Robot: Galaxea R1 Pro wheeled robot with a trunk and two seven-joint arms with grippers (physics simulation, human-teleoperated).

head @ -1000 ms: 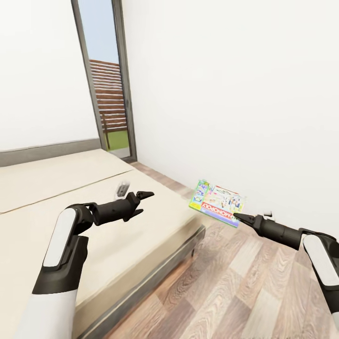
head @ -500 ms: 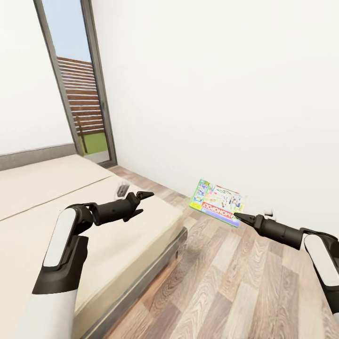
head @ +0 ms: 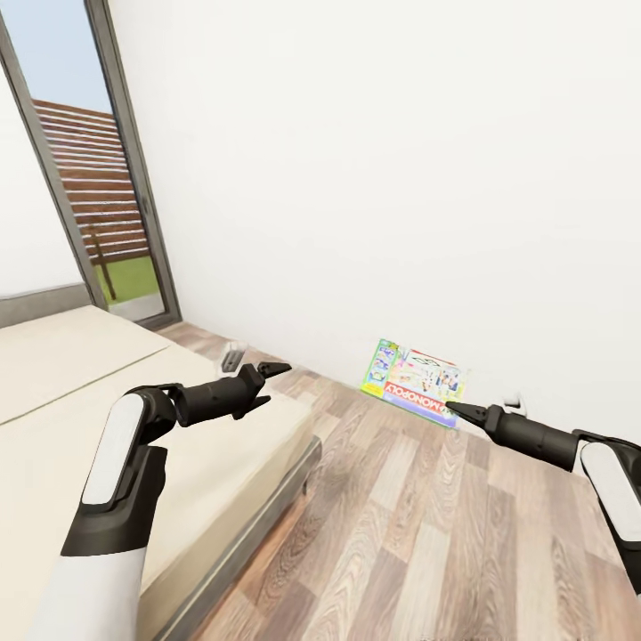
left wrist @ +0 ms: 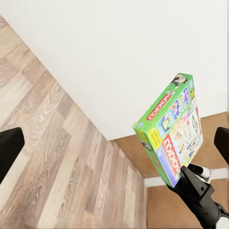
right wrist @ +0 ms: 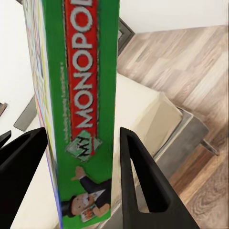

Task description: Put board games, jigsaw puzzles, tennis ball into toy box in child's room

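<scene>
A: Where is the game?

B: The flat white-and-green cardboard Monopoly box with the red banner [head: 414,381] is up in the air over the light wood-plank floor [head: 427,543], near the white wall [head: 401,178]. The right claw [head: 456,409] pinches it by one edge. In the right wrist view the box's green edge [right wrist: 88,109] sits between the two dark fingers [right wrist: 138,186], which press on either side of it.

A: And the other arm?

B: The left claw [head: 265,383] is spread, nothing between its fingers, and it hangs over the corner of the large low bed with the plain beige mattress [head: 80,392]. From the left wrist camera the same box [left wrist: 171,131] shows tilted, held by the right claw [left wrist: 188,174] below it.

A: What differs from a second ago?

B: The whole head view has swung. The dark-framed tall window [head: 80,178] now sits at the picture's left edge, where it stood nearer the middle a second ago, and less of the bed shows while more bare wall and floor do. That is the camera turning, not the room. Both arms and the box hold almost the same places in the picture as they did, so the grip has not changed.
</scene>
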